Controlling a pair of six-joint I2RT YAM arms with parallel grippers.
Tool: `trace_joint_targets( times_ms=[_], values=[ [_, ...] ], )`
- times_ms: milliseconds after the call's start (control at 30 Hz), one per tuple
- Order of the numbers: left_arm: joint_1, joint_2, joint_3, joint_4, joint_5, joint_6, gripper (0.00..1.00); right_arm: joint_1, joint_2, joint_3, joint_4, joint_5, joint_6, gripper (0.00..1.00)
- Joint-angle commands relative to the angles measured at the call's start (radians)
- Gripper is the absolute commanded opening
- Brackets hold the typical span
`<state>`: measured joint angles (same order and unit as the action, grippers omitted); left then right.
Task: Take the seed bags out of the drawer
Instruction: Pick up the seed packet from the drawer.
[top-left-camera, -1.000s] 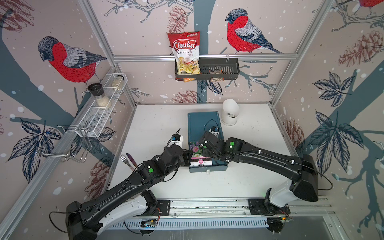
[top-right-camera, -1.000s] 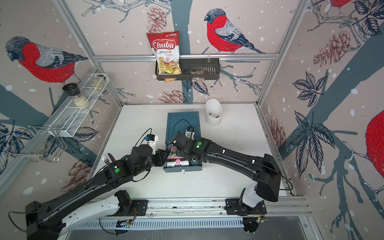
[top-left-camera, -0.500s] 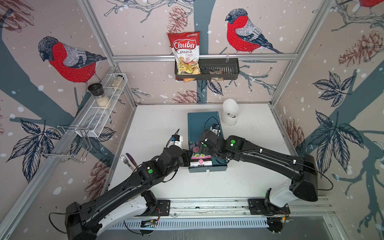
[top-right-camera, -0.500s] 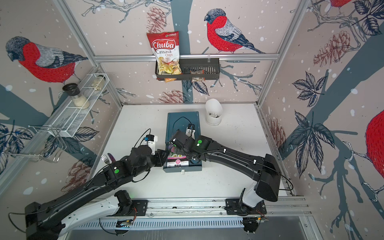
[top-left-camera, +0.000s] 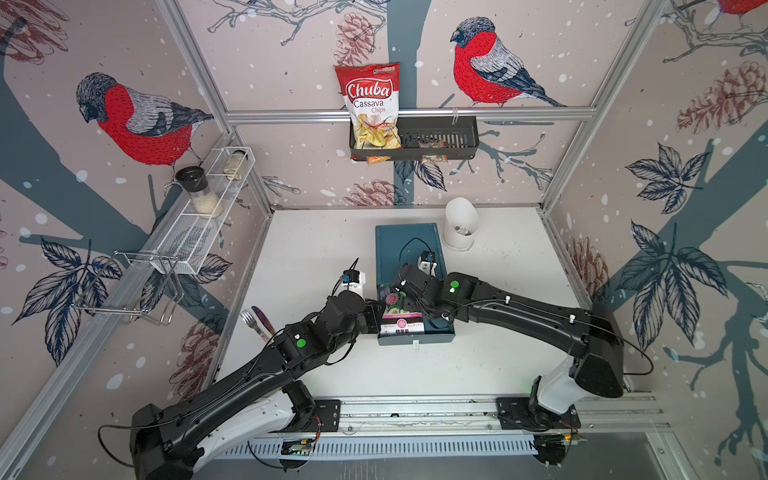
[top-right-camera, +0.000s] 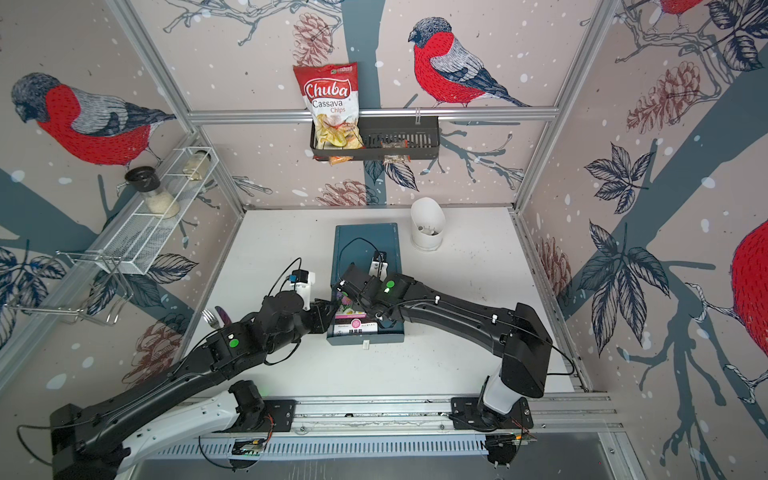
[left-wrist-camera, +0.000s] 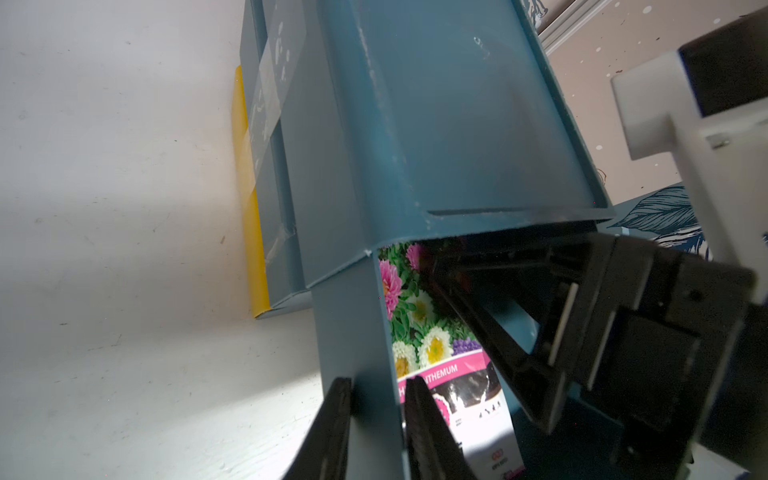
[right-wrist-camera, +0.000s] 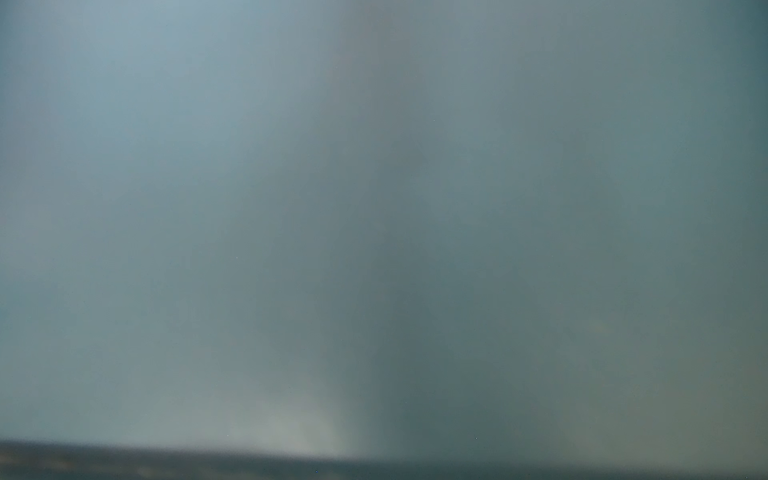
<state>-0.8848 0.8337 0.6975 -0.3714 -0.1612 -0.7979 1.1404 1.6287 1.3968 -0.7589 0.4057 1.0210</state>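
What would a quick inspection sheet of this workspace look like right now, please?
Surface: white table, lightly scuffed, carrying a blue cabinet.
Job's things: flower seed packet lies flat in the open drawer; no other seed bags seen.
Clutter: fork and purple utensil at the table's left edge; white cup beside the cabinet.
Grippers: left gripper part open astride the drawer's side wall; right gripper inside the drawer, jaws apart over the packet.
Cables: black cable loops over the cabinet top.
Surroundings: chips bag in wall basket; wire shelf with jars; the right wrist view is blurred.
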Motion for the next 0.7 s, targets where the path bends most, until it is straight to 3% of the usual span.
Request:
trace_joint_targets(
  times_ms=[0,300,667],
  values=[
    [0.003,0.004,-0.007,-0.041,0.004,0.003,0.27,-0.001,0.015,-0.002,0.016,-0.074,0.001,0.58],
    [0.003,0.009,-0.012,-0.03,0.011,0.001,0.25,-0.013,0.016,0.001,0.029,-0.088,-0.011,0.23],
    [0.003,0.008,-0.001,-0.036,-0.007,-0.004,0.27,0.011,0.03,0.114,-0.114,-0.012,-0.01,0.02]
  ],
)
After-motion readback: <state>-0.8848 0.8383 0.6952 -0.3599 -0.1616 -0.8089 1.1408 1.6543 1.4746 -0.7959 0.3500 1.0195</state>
